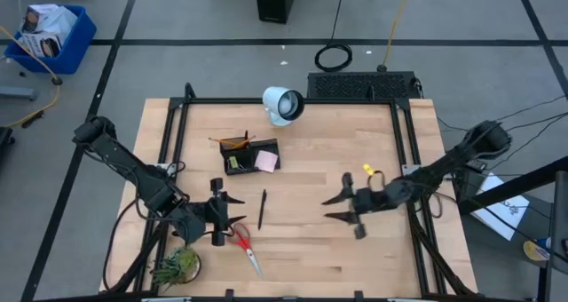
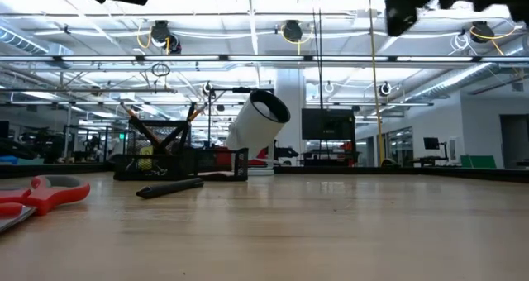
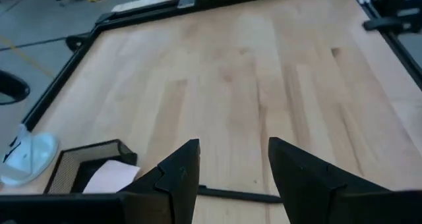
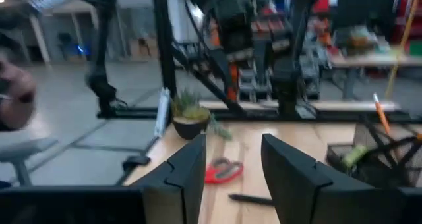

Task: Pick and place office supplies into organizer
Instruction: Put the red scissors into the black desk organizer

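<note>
Both grippers hang above the table with nothing between their fingers, so the risks lie in the next reach. In the high view the left gripper (image 1: 229, 220) sits at lower left of the frame, jaws partly open, between the scissors (image 1: 246, 248) below it and the pen (image 1: 262, 209) just to its right. The right gripper (image 1: 338, 207) is right of centre, jaws moderately apart and empty, with bare wood under it.

The organizer (image 1: 251, 155) stands above centre-left, already holding pencils (image 1: 232, 141), a pink pad (image 1: 265, 160) and something yellow.

What could go wrong:
- The pen is slim and lies flat. A descent slightly off its line would pinch one end and roll or flick it away (its narrowness leaves little margin).
- The scissors lie near the lower edge, close to the plant (image 1: 177, 266). A left-arm approach from that side could brush the pot or push the scissors further toward the edge.
- A small yellow clip (image 1: 367, 170) lies upper right of the right gripper. It looks tiny enough to slip out of a grasp or be nudged aside by a fingertip.
- The white lamp (image 1: 283, 105) stands with its head tilted just above the organizer. A carry that overshoots could knock it, and upright pencils could catch a lowered gripper.
</note>
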You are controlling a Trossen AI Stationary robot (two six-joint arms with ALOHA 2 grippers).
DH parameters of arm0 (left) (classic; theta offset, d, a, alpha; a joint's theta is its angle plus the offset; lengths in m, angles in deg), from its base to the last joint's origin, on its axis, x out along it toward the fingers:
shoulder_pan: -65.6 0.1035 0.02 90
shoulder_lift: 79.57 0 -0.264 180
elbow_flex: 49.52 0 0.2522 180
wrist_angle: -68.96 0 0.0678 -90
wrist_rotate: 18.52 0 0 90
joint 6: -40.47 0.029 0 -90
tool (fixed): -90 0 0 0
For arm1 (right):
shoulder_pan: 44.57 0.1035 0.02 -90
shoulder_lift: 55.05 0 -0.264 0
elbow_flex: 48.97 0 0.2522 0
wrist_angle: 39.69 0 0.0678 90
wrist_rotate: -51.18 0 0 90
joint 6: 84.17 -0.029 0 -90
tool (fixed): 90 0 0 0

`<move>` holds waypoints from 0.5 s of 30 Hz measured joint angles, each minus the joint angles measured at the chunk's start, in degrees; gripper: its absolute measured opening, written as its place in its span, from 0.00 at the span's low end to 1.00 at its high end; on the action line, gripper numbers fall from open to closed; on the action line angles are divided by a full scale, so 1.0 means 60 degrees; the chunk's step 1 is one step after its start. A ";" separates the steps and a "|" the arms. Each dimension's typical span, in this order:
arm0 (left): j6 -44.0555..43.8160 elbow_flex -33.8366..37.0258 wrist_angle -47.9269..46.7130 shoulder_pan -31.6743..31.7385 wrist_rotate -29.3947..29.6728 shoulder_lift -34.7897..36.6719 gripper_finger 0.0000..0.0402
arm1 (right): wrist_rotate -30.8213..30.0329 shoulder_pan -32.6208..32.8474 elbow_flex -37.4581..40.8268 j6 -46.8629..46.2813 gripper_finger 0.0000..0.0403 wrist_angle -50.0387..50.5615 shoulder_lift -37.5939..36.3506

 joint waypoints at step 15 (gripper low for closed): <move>0.0498 0.0000 -0.0097 0.0102 -0.0569 -0.0018 0.46 | -0.0504 -0.0122 0.2634 0.0608 0.33 0.2061 -0.5462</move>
